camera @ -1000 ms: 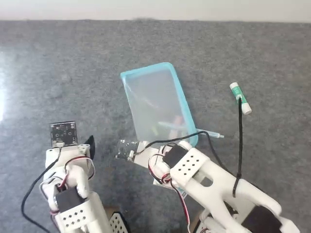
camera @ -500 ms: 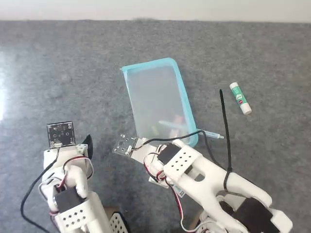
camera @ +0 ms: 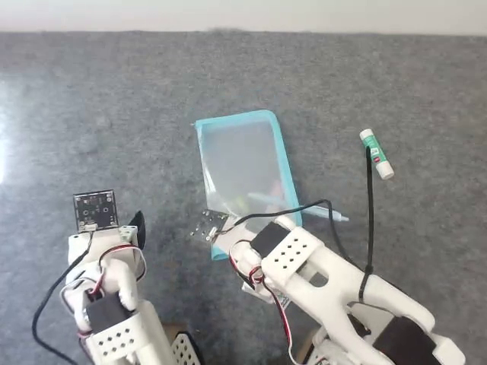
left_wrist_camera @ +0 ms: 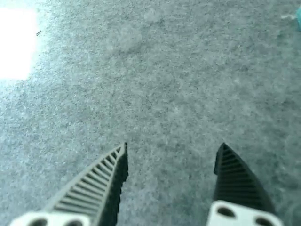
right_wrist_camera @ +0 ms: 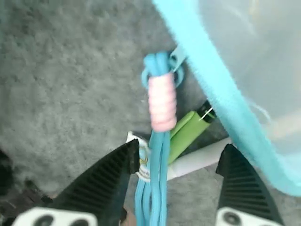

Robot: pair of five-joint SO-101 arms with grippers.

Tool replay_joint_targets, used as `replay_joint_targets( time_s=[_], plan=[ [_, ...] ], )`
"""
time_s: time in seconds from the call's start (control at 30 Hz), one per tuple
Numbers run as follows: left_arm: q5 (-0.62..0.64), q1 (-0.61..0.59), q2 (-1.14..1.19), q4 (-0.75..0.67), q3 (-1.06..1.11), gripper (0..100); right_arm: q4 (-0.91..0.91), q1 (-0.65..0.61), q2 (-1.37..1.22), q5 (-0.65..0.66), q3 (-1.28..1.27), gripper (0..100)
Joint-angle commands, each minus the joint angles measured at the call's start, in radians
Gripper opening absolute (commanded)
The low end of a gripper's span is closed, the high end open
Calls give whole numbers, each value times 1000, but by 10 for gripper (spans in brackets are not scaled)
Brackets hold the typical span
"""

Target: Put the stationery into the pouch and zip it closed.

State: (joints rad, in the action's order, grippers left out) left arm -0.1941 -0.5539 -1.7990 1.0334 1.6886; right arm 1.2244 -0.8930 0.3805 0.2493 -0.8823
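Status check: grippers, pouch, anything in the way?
Left gripper open over mat. Right gripper open, zipper pull between its jaws at the pouch. Glue stick lies outside, apart from pouch.

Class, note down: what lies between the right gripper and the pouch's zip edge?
In the right wrist view, a blue zip cord with a pink bead runs from the open right gripper to the pouch, a green pen-like item beside it.

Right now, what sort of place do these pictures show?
Probably a robot practice table: a grey carpet-like cover, a white plastic right arm, and a clear turquoise-edged zip pouch.
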Motion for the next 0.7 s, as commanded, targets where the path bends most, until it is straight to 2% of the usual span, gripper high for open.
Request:
replay_joint_targets(
  time_s=[0.0,0.17,0.5,0.67],
  plan=[
    [-8,-5,3,-31,-5,284,-79,-5,-10,-109,29,281],
    [-8,-5,3,-29,-5,284,-179,-5,-94,-244,35,281],
    [-8,-3,3,-29,-5,284,-197,-5,-226,-258,64,274],
    [-8,-3,3,-28,-5,284,-225,-1,-240,-250,75,99]
  ],
)
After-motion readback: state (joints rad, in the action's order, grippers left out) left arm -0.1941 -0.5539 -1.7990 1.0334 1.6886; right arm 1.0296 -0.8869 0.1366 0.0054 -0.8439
